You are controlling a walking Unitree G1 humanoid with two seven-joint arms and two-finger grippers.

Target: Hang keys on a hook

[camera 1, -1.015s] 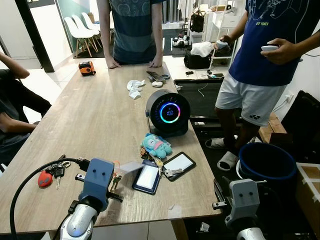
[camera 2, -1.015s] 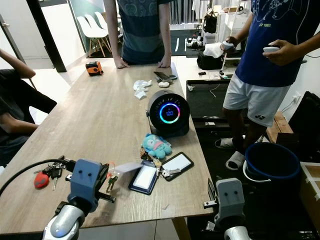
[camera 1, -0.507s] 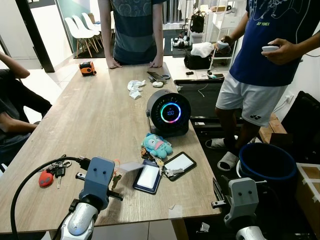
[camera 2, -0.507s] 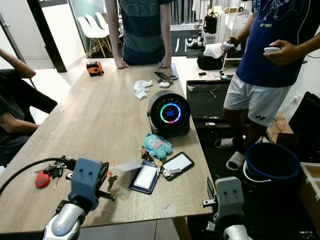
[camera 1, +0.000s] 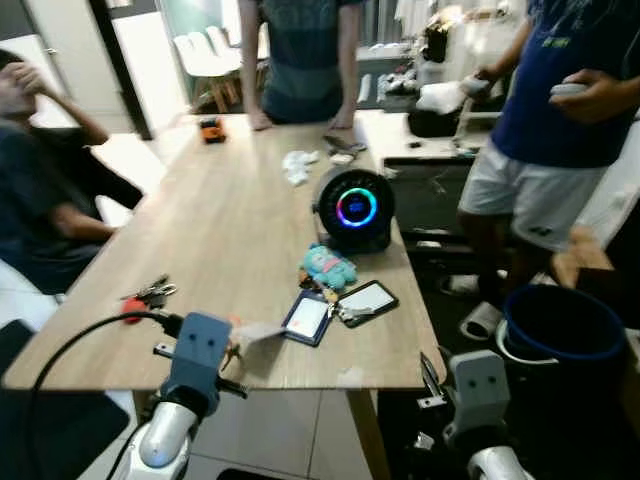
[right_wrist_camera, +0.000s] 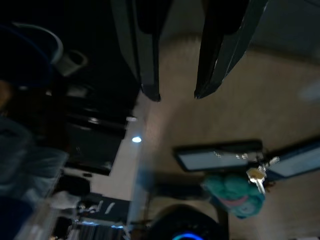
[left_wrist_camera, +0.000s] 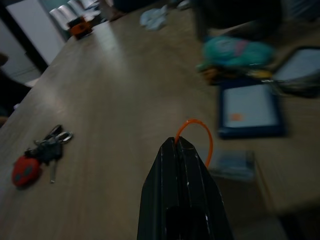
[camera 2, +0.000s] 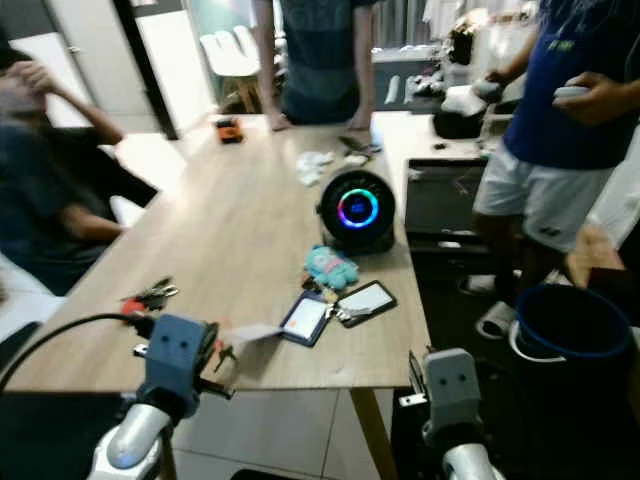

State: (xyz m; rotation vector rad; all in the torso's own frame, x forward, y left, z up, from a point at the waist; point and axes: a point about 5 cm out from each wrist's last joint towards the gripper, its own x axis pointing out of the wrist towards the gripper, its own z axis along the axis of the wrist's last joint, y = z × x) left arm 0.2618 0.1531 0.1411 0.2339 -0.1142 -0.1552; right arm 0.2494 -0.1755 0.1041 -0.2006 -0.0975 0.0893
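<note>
Left wrist view: left gripper (left_wrist_camera: 181, 142) has both black fingers pressed together on a thin orange loop (left_wrist_camera: 201, 134) that arcs out from the tips; a blurred clear tag (left_wrist_camera: 231, 164) hangs at the loop, over the near edge of the wooden table (camera 1: 225, 225). In the left eye view this gripper (camera 1: 232, 350) sits at the table's near edge with a small key (camera 1: 228, 356) dangling at it and a pale tag reaching toward the blue card holder (camera 1: 307, 317).

Right gripper (right_wrist_camera: 176, 95): 2 fingers parted, nothing between them, held low beside the table's right edge, next to the dark blue bucket (camera 1: 565, 325).

Near zone of table: a second key bunch with a red fob (camera 1: 147, 296) lies to the left, well apart from the gripper. Right of the blue card holder lies a dark phone-like slab (camera 1: 369, 298) with metal keys (camera 1: 345, 315) at its near corner; whether these touch cannot be told.

Mid zone: teal plush toy (camera 1: 328, 268) just behind the card holder, then a round black device with a glowing ring (camera 1: 355, 208).

Far zone: crumpled white paper (camera 1: 298, 166), a small orange object (camera 1: 209, 129). 1 person (camera 1: 300, 50) leans both hands on the far end; 1 person (camera 1: 50, 190) sits at left; 1 person in a blue shirt (camera 1: 560, 110) stands at right. Frames are blurred.
</note>
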